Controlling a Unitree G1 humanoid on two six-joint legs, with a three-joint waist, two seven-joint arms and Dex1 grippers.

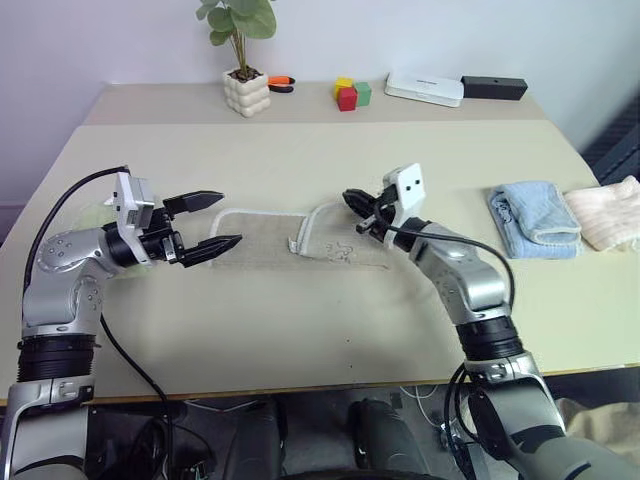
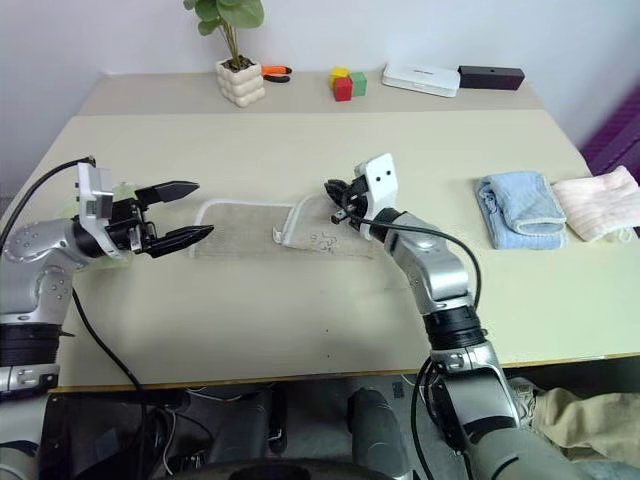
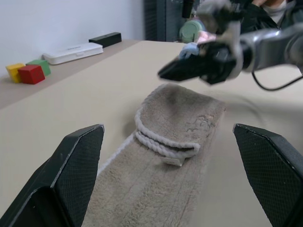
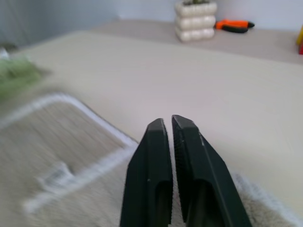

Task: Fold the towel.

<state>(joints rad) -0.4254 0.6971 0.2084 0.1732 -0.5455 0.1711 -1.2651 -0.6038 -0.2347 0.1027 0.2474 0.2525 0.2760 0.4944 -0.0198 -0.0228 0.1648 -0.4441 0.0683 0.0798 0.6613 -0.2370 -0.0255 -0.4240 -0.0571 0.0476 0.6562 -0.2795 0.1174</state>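
Towel (image 1: 300, 240) lay half-folded while the right end effector (image 1: 352, 203) was pinched empty above it and the left end effector (image 1: 212, 220) gaped, so I'd have squared the corded edges first

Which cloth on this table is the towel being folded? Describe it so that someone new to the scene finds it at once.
Start at the beige table and look at the near middle, between the two arms. The towel lies flat there as a long beige-tan strip, its right end turned back over itself. White corded edging sets it apart from the light blue folded cloth and the pale pink cloth at the right edge.
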